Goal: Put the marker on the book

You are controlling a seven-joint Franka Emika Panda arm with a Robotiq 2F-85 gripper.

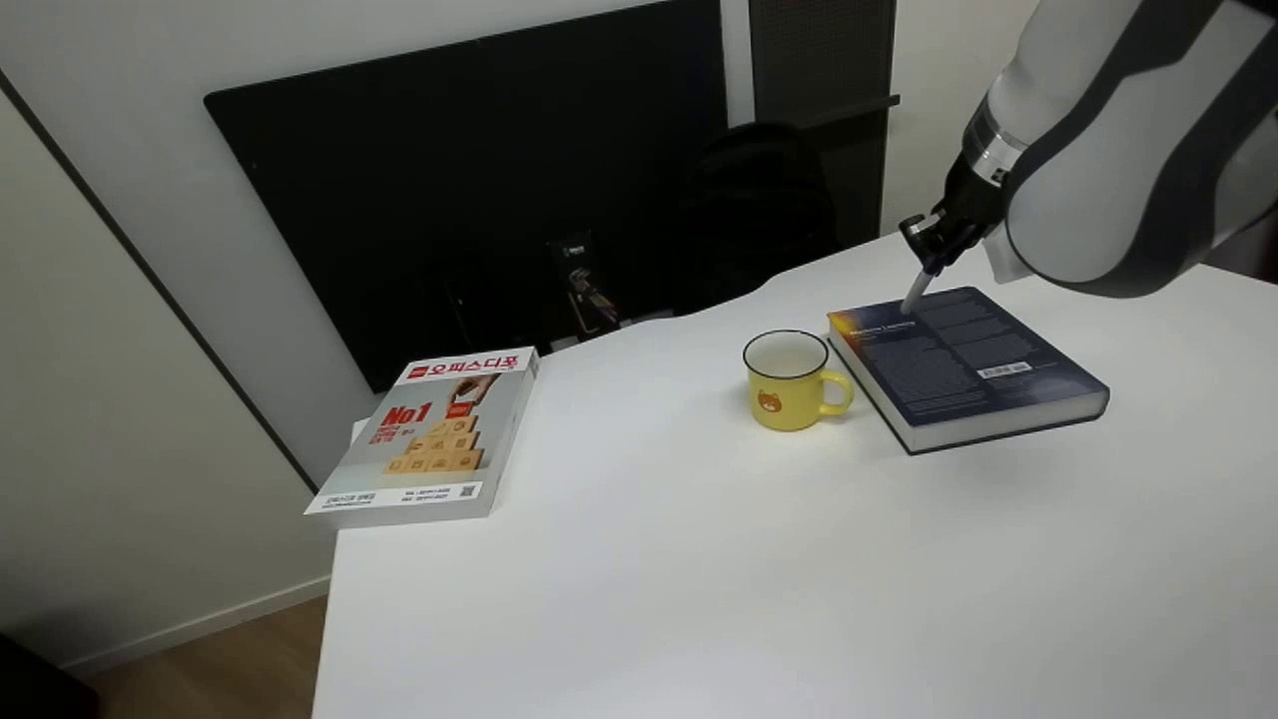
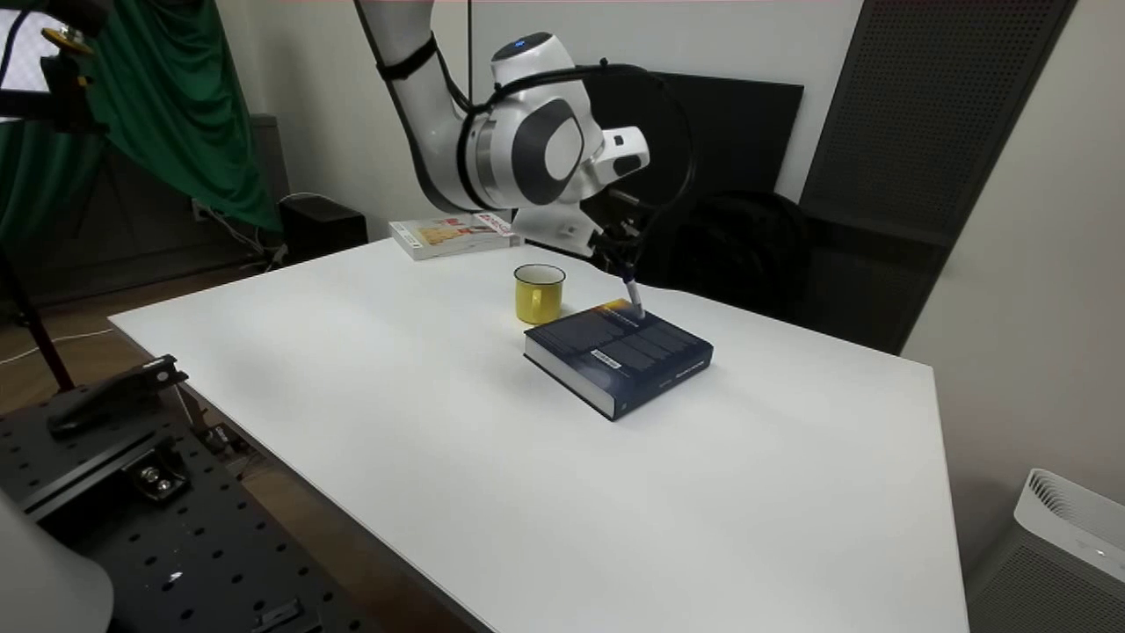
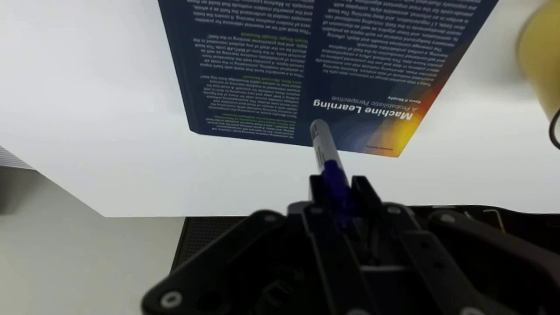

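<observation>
Pincer [image 3: 340, 188] has the marker [image 3: 324, 144] clenched by its blue end [image 3: 334, 173]; white end [image 3: 319, 127] points down, slanted, over the book [image 1: 963, 359], near its title edge. In both exterior views that end sits right at the cover; touching or just above, can't tell. Not laid down yet.

Handling, my guess: marker is light, stiff, hard plastic, so a firm squeeze won't hurt it. Smooth and round though: pushed into the book it'll pivot or slide in the grip, and once loose it'll roll. Blue end is a poor lever point, and if it's a cap, dragging sideways could work it off. Mid-barrel is the better hold for laying it flat. Book looks thick and heavy, should stay put on the desk [image 1: 619, 579] under a light touch.

Watch: let go at this slant and it'll likely topple. Close as it is to the book's title edge, it could roll off onto the desk, or towards the mug [image 1: 784, 399], which is just beside the book by its yellow corner. I'd shift inboard towards the book's middle, lean the marker flatter, let go low.
</observation>
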